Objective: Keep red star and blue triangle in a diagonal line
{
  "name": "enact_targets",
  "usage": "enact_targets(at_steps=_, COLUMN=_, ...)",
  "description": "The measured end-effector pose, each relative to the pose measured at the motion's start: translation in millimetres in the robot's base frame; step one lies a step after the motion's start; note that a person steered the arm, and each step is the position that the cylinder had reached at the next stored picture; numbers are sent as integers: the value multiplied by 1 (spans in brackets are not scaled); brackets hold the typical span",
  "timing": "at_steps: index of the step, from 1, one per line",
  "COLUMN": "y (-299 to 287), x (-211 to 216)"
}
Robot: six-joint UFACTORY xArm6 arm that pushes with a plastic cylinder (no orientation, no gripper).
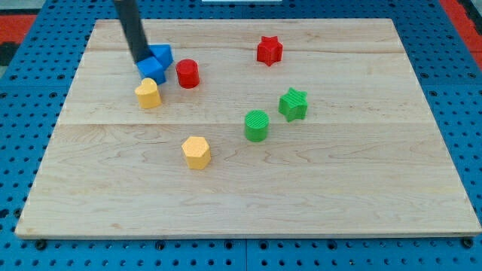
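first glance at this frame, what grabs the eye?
The dark rod coming down from the view's top left, with my tip against the blue blocks, which are bunched with a red cylinder and a yellow block. Next, the red star alone near the view's top centre. A green star and green cylinder sit mid-board, with a yellow hexagonal block lower down.
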State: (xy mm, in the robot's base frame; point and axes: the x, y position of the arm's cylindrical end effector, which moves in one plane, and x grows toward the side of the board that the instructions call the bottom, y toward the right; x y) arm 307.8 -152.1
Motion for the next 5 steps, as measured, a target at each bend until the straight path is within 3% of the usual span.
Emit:
enact_targets(at_steps=1, y=35, x=-1)
enact_targets(at_steps=4, y=29, x=-58)
enact_targets(at_steps=5, y=-14, x=-67)
